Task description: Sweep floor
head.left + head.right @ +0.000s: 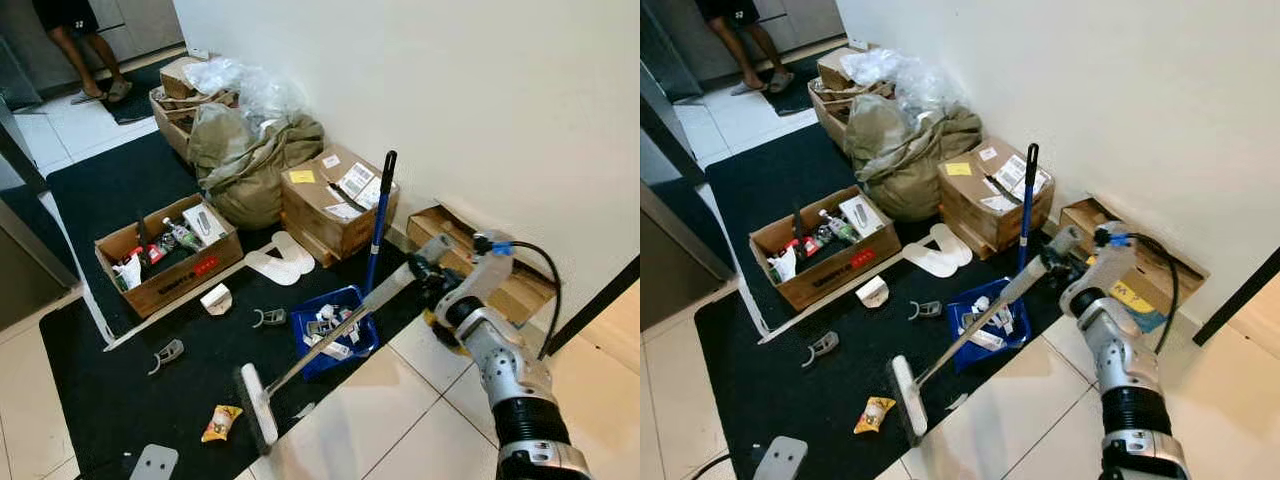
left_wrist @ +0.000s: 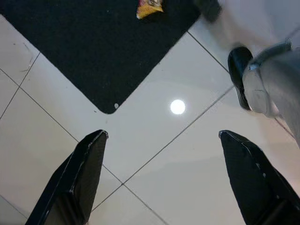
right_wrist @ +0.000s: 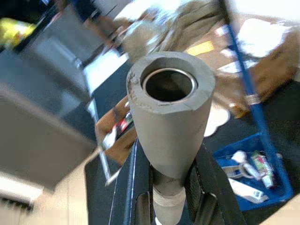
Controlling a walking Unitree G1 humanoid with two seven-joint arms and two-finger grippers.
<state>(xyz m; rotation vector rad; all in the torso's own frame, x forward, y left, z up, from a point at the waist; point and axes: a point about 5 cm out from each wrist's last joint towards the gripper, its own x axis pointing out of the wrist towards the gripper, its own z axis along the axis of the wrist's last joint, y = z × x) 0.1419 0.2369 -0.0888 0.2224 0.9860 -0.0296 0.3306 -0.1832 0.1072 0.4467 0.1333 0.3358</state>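
Observation:
My right gripper [image 1: 430, 272] is shut on the grey foam grip of a broom handle [image 1: 340, 335]; in the right wrist view the grip [image 3: 169, 108] stands between the two black fingers. The broom's pale head [image 1: 257, 408] rests on the black mat [image 1: 110, 380] near its edge by the white tiles. A yellow snack wrapper [image 1: 221, 422] lies on the mat just left of the head. A blue dustpan [image 1: 352, 300] full of small litter sits behind the handle, its blue stick [image 1: 379, 220] upright. My left gripper [image 2: 162, 136] hangs open over the tiles.
An open cardboard box [image 1: 165, 255] of bottles, a taped carton [image 1: 335, 205], stuffed sacks [image 1: 250, 160] and a flat box [image 1: 500, 275] line the wall. White insoles [image 1: 280, 262] and small clips lie on the mat. A person's legs [image 1: 85, 55] stand far back left.

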